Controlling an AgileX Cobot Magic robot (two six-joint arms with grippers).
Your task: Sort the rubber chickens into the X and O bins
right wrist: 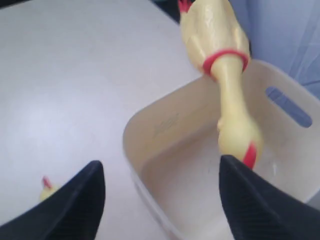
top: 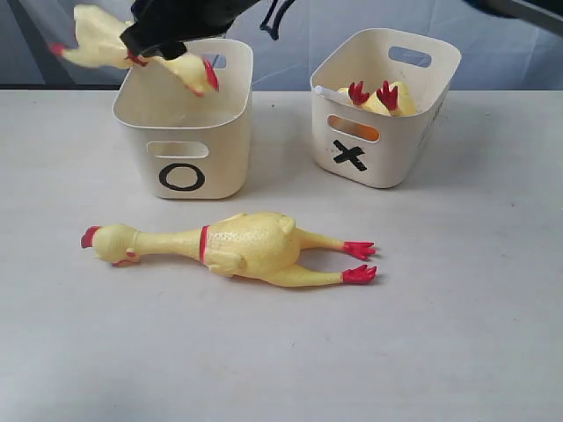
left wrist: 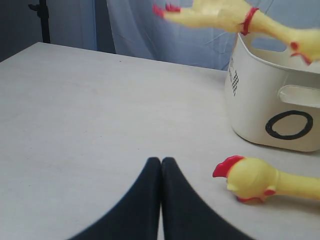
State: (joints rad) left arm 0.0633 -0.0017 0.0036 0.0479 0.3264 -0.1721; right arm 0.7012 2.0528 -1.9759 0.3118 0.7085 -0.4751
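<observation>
One rubber chicken [top: 101,40] is blurred in the air over the O bin [top: 185,132], head down toward the tub. My right gripper [right wrist: 160,167], reaching across above that bin [right wrist: 165,125], is open wide, and the chicken [right wrist: 215,35] lies past its fingertips, not between them. A second chicken [top: 246,242] lies flat on the table in front of the bins, comb to the left. Red feet of other chickens [top: 369,95] stick out of the X bin [top: 400,141]. My left gripper [left wrist: 161,161] is shut and empty, well above the table, off to the left of the lying chicken.
The white table [top: 457,334] spreads in front of the bins. A pale curtain [left wrist: 150,30] hangs behind its far edge. The right arm [top: 220,13] crosses over the O bin from the upper right.
</observation>
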